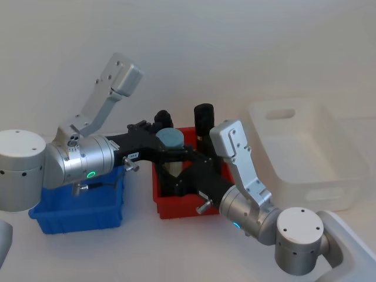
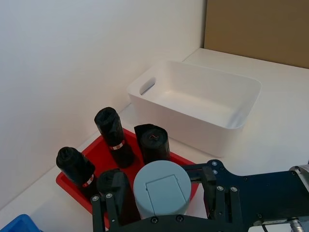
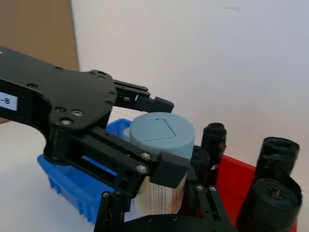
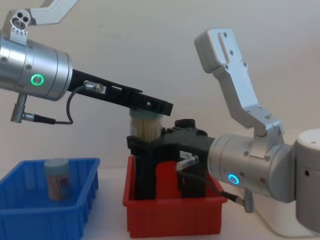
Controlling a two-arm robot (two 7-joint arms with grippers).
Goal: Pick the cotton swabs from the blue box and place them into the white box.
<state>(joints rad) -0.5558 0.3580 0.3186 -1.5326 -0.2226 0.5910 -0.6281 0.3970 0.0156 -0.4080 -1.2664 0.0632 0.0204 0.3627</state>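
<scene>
Right tool [image 4: 150,106] outstretched, level, around cotton swabs [image 4: 146,127].

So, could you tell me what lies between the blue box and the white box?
The red bin holding black rolls, seen in the head view. Above it the right gripper grips a cotton swab jar, the left gripper beside it.

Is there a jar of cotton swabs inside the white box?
No, the white box is bare inside; the right gripper holds a jar of cotton swabs up over the red bin.
</scene>
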